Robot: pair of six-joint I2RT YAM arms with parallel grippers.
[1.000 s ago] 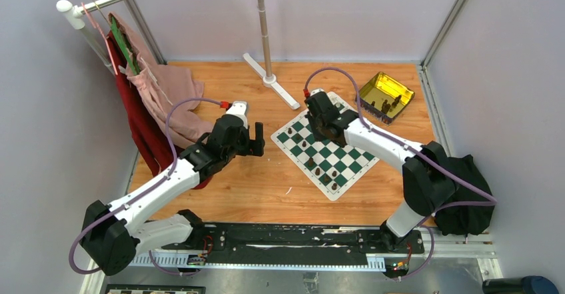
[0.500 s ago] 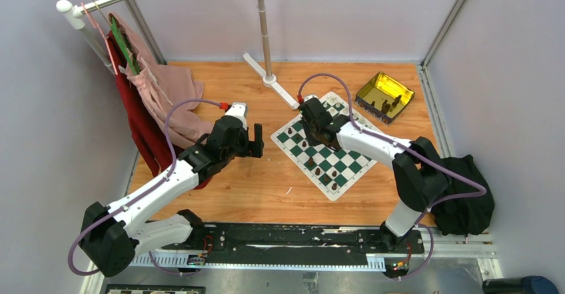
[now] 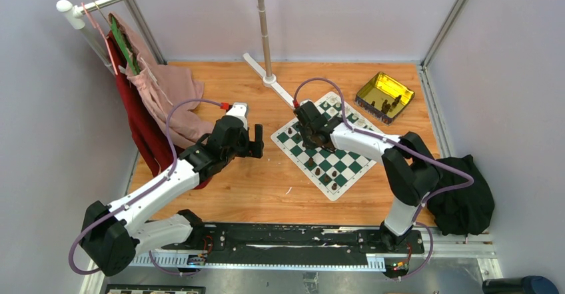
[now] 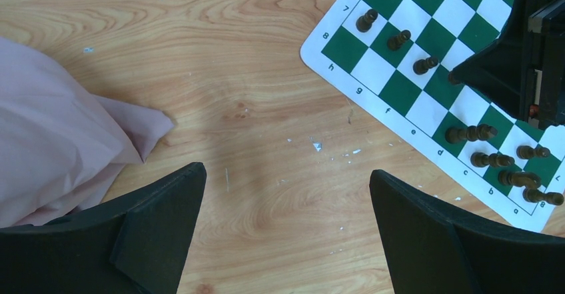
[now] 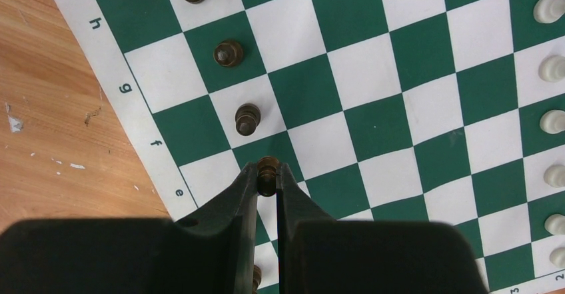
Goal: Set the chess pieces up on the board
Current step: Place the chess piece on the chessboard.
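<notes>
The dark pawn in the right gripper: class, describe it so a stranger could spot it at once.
Find the green and white board. A line of dark pawns runs beside its lettered edge. Your pawn is by the letter e, the only one pinched in the right gripper.

Board [image 3: 343, 165]: flat mat of dark green and white checks, white lettered border, set diagonally.
Dark pawns [image 5: 228, 53]: three, upright, one per square, beside letters h, g, f.
Fourth dark pawn [image 5: 267, 165]: pinched between the right gripper [image 5: 267, 177] fingertips, by letter e.
White pieces [image 5: 550, 69]: upright, lined along the opposite side.
</notes>
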